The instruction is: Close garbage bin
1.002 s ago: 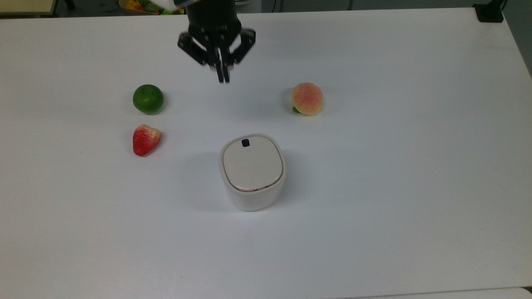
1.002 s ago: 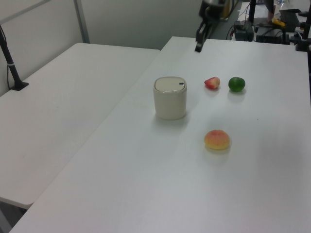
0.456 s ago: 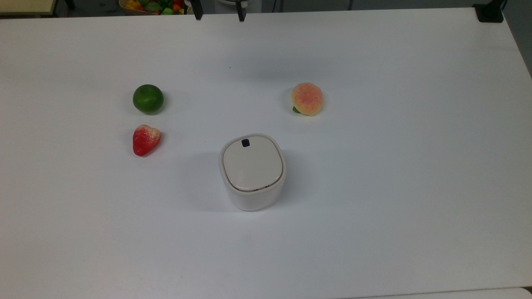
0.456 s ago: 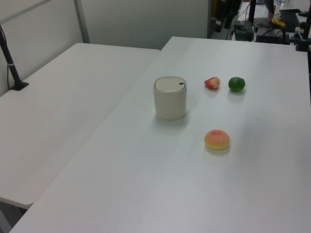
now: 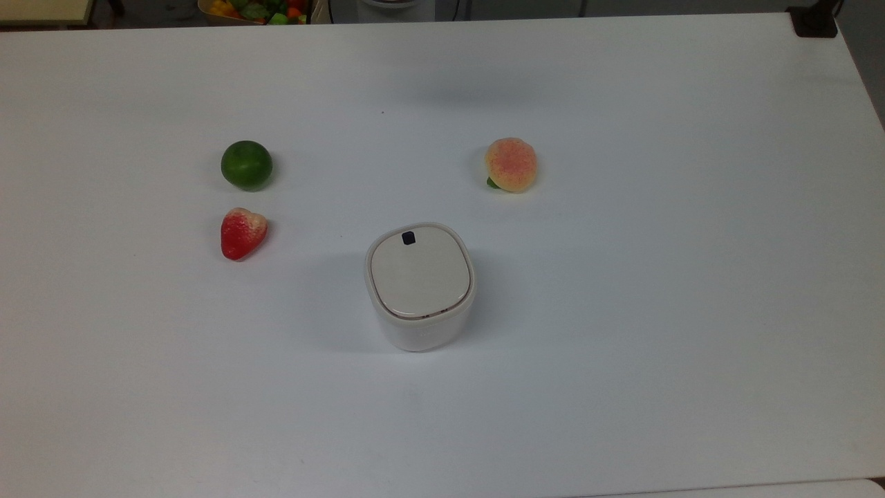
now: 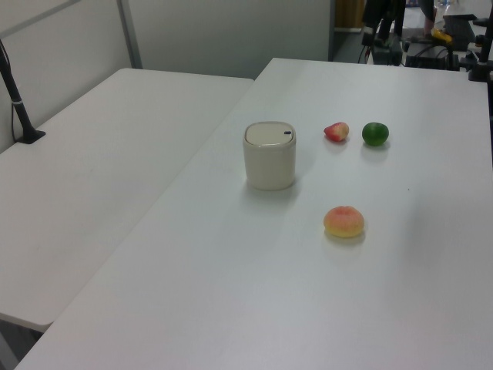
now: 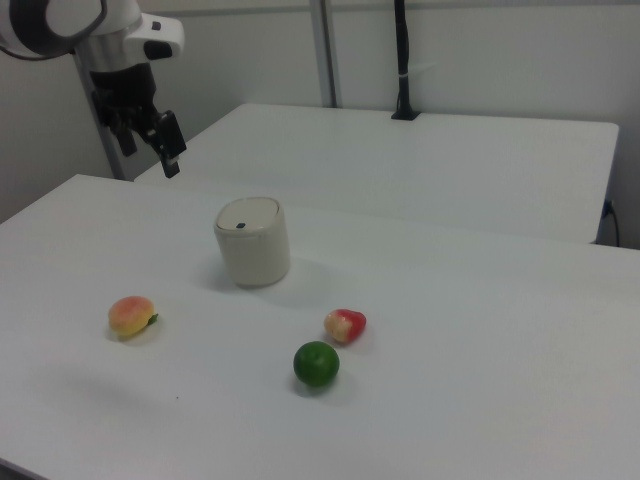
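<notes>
The garbage bin (image 5: pixel 420 287) is a small white tub with a cream lid lying flat on its rim and a black latch tab (image 5: pixel 408 238) at the far edge in the top view. It stands mid-table, seen too in the left view (image 6: pixel 269 156) and the right view (image 7: pixel 252 241). My gripper (image 7: pixel 150 156) hangs high in the air at the right view's upper left, well above and behind the bin, open with nothing between its fingers.
A green lime (image 5: pixel 246 165) and a red strawberry (image 5: pixel 242 233) lie at the top view's left of the bin. A peach (image 5: pixel 511 164) lies at the top view's right. A second white table (image 6: pixel 92 169) adjoins this one. A fruit box (image 5: pixel 252 10) sits beyond the far edge.
My gripper went from shut above the table's far part to open, and rose back out of the top view. The bin and fruits have not moved.
</notes>
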### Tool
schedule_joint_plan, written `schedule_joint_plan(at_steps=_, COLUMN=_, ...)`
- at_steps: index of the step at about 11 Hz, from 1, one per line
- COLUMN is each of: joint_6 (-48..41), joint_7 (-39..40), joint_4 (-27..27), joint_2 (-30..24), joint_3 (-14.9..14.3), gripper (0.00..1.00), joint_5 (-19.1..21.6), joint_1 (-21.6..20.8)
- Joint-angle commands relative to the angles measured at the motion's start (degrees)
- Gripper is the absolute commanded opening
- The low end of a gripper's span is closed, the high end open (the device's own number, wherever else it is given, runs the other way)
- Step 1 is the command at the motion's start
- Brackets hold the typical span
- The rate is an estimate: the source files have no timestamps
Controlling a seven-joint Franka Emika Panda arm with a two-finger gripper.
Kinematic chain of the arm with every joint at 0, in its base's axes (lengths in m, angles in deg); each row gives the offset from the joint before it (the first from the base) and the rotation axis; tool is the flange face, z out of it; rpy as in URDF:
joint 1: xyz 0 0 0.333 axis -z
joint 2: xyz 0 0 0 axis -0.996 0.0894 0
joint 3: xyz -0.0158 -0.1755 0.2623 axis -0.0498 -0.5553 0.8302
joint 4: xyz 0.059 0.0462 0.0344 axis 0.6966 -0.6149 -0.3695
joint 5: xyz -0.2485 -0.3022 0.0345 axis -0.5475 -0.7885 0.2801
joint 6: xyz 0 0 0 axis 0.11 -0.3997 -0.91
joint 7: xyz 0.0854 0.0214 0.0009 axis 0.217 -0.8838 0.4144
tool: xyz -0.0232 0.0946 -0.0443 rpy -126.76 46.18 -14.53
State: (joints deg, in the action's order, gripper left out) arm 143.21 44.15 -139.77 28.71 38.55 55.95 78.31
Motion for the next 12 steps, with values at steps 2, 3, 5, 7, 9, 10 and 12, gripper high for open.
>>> schedule_joint_plan(at_steps=2, joint_6=0.03, joint_7=10.18, joint_4=-2.75, joint_2=0.16, joint_3=-0.29, gripper=1.0, joint_5=-2.13, joint_1=0.4)
schedule_joint_plan(at_steps=3, joint_6=0.2, joint_7=10.19, joint_4=-2.66, joint_2=0.95, joint_3=-0.29, gripper=1.0, joint_5=-3.62, joint_1=0.4)
schedule_joint_plan(at_steps=5, joint_6=0.47, joint_7=10.19, joint_4=-1.08, joint_2=2.71, joint_3=-0.38, gripper=1.0, joint_5=-4.07, joint_1=0.49)
schedule_joint_plan(at_steps=7, joint_6=0.47, joint_7=10.36, joint_4=0.05, joint_2=3.42, joint_3=-0.81, gripper=1.0, joint_5=-3.99, joint_1=0.49)
schedule_joint_plan(at_steps=9, joint_6=0.64, joint_7=10.28, joint_4=0.24, joint_2=3.77, joint_3=-1.52, gripper=1.0, joint_5=-3.99, joint_1=0.4)
schedule_joint_plan(at_steps=10, joint_6=0.82, joint_7=10.36, joint_4=0.24, joint_2=3.95, joint_3=-1.52, gripper=1.0, joint_5=-4.16, joint_1=0.4)
schedule_joint_plan(at_steps=12, joint_6=2.91, joint_7=10.54, joint_4=0.15, joint_2=4.12, joint_3=-1.43, gripper=1.0, joint_5=-4.25, joint_1=0.4)
